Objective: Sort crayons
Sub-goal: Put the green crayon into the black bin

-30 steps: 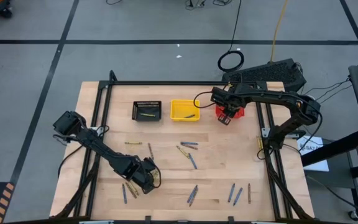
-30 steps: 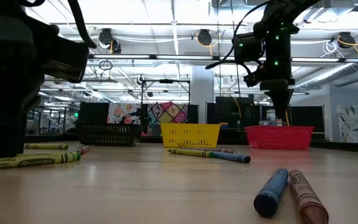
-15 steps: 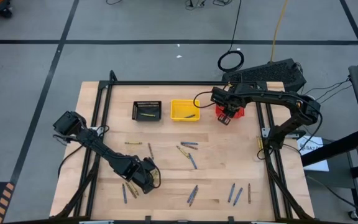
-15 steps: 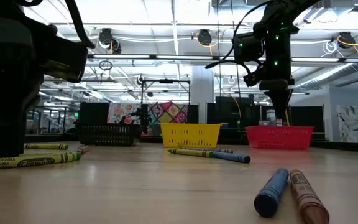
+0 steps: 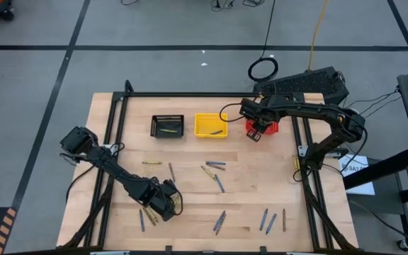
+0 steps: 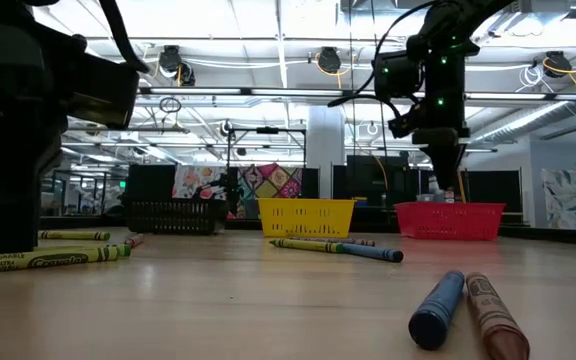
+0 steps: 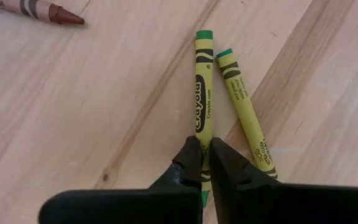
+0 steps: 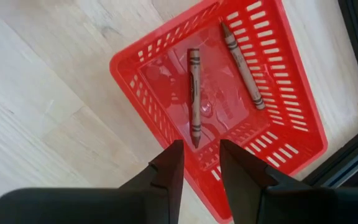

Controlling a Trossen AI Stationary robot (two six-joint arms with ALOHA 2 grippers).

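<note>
Down at the near left of the desk (image 5: 119,113), the left gripper (image 7: 202,163) has its fingers pinched tight on one olive-yellow crayon (image 7: 202,99), which lies flat on the wood with a second olive-yellow crayon (image 7: 244,109) just beside it and a brownish-red crayon (image 7: 36,9) well apart. This looks like the pick-up step: grip made, nothing lifted yet. I'd expect the next move to be a straight lift, careful not to drag the neighbour, then a carry across to one of the baskets at the far side, probably the black basket.

The right gripper (image 8: 197,163) hangs over the red basket (image 8: 291,99), fingers parted and holding nothing; two brownish-red crayons (image 8: 194,93) lie inside. The black basket (image 5: 167,126) holds a crayon too. Other crayons are scattered across the middle and near edge of the desk, so plenty is left to sort.
</note>
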